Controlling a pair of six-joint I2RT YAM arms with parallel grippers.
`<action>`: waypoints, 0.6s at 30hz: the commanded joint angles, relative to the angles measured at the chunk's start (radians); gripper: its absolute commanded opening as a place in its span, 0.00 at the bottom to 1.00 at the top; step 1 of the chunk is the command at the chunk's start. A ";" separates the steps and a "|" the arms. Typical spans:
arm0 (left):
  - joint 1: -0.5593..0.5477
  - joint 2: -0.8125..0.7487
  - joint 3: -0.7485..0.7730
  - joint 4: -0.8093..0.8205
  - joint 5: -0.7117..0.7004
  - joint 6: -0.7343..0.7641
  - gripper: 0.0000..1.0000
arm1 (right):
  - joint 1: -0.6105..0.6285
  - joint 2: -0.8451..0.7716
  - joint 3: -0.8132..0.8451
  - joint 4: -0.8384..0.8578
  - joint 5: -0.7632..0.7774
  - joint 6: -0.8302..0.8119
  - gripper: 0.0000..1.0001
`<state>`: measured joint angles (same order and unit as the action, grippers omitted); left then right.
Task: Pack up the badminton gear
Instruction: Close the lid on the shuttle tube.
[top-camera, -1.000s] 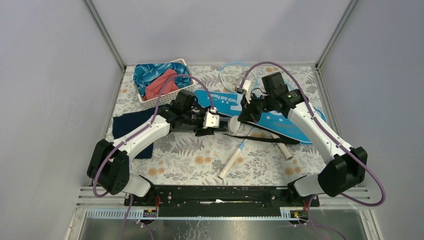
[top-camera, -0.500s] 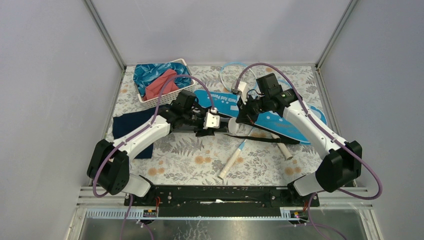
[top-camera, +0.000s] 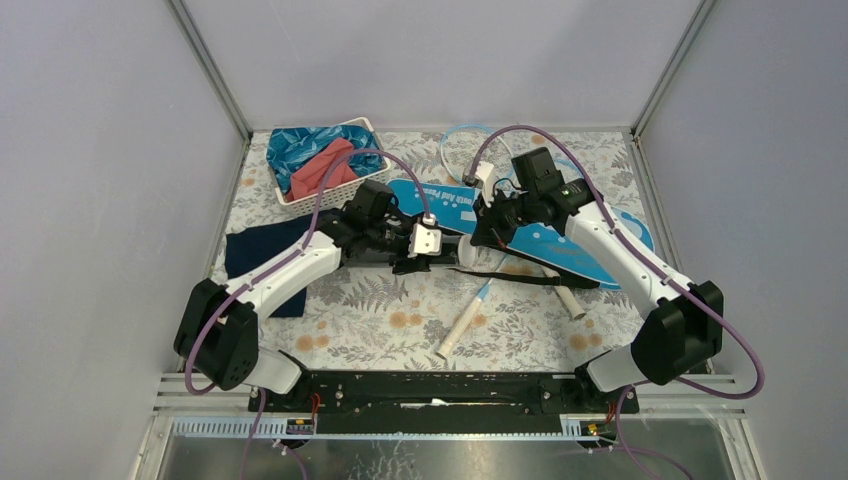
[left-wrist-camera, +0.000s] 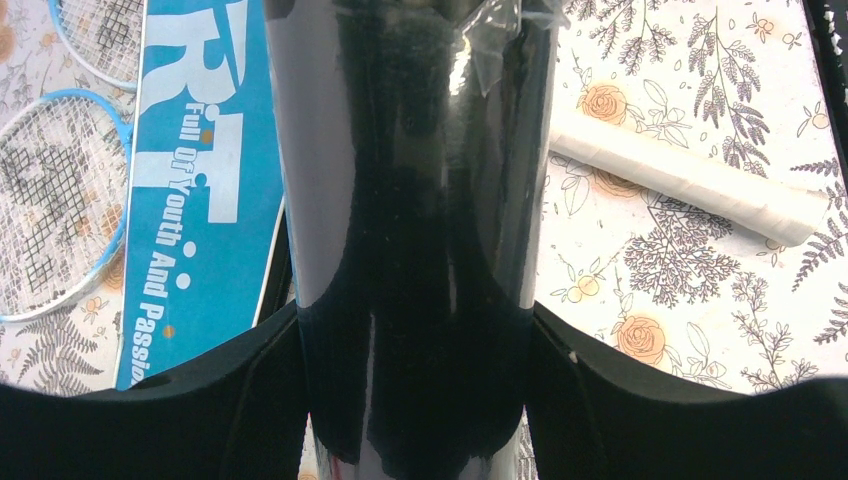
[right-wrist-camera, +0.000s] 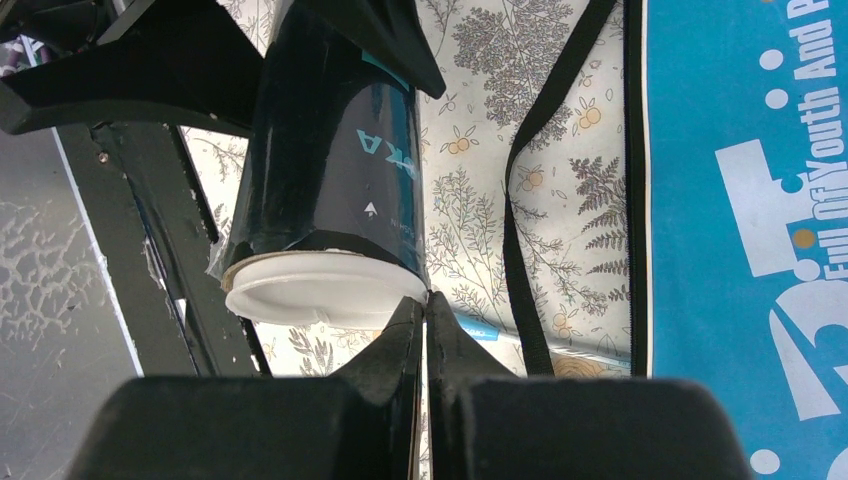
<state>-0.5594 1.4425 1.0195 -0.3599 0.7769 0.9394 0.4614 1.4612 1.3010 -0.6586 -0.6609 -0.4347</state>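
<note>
1. Left wrist view: your left gripper (left-wrist-camera: 415, 325) is spread wide around the long black tube (left-wrist-camera: 410, 150), with one finger pressed against each side of it.
2. From above, that tube (top-camera: 445, 254) hangs crosswise over the middle of the table (top-camera: 400, 320), its white cap (top-camera: 467, 250) pointing toward the right edge. Your left gripper holds it clear of the table.
3. Your right gripper (right-wrist-camera: 427, 320) has its fingers pressed together with nothing between them. Their tips touch the rim of the white cap (right-wrist-camera: 320, 285).
4. Just beyond both grippers lies the blue bag (top-camera: 445, 200), flat and slanting from the middle of the table toward the right edge. Its white lettering shows in both wrist views, and its black strap (right-wrist-camera: 520, 250) trails over the table on the near side.
5. Two light-blue racket heads (left-wrist-camera: 50, 200) lie beside the bag on its far side, toward the far edge.
6. One white handle (top-camera: 460, 330) lies near the middle of the near edge. Another white handle (top-camera: 565, 298) lies nearby, toward the right.
7. The white basket (top-camera: 285, 195) with blue and red cloths stands in the far left corner, and a navy cloth (top-camera: 245, 255) lies at the left edge.
</note>
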 joint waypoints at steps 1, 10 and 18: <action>-0.020 -0.027 0.010 0.078 0.014 -0.049 0.00 | 0.025 -0.019 -0.010 0.056 0.039 0.063 0.00; -0.038 -0.010 0.025 0.081 -0.019 -0.064 0.00 | 0.050 -0.007 -0.003 0.070 0.107 0.097 0.00; -0.062 -0.003 0.029 0.093 -0.046 -0.052 0.00 | 0.075 0.024 0.005 0.076 0.139 0.113 0.00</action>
<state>-0.5842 1.4425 1.0195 -0.3599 0.7105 0.8806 0.5018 1.4616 1.2915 -0.6296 -0.5392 -0.3523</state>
